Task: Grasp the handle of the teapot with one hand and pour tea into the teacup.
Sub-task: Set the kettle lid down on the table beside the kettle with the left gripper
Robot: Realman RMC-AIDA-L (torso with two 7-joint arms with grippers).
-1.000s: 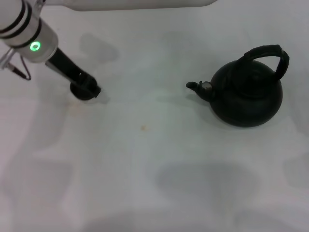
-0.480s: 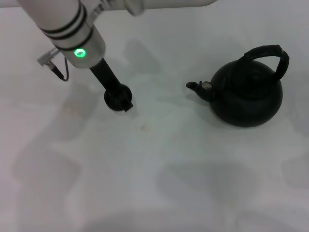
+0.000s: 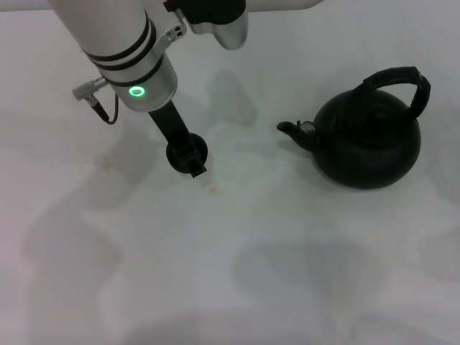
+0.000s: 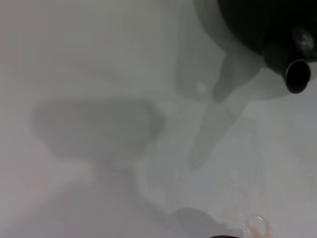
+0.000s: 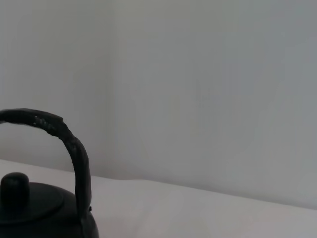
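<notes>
- Fingers (image 3: 198, 169) of the left gripper (image 3: 190, 158) are set wide apart, holding a small dark round thing that looks to be the teacup (image 3: 182, 151), though black on black is making the exact grip hard to read.
- The left arm (image 3: 115, 36) is reaching in from the far left, its green ring light (image 3: 135, 91) glowing just above the black wrist stem.
- The gripper and cup are sitting left of centre over the white table (image 3: 287, 251), well apart from the teapot (image 3: 368, 144).
- A small orange-brown speck (image 3: 213, 190) is lying on the table just near of the gripper.
- The teapot is standing upright on the right side of the table, its short spout (image 3: 291, 129) pointing left towards the gripper and cup.
- The handle (image 3: 402, 77) is arching over the domed lid (image 3: 377, 108), with nothing touching it.
- In the left wrist view, the spout's open mouth (image 4: 296, 75) is showing against the white surface.
- In the right wrist view, the handle (image 5: 74, 148) is curving down beside the lid knob (image 5: 14, 183), against a plain pale wall (image 5: 208, 89).
- The right gripper is not showing in any view, so its fingers cannot be told.
</notes>
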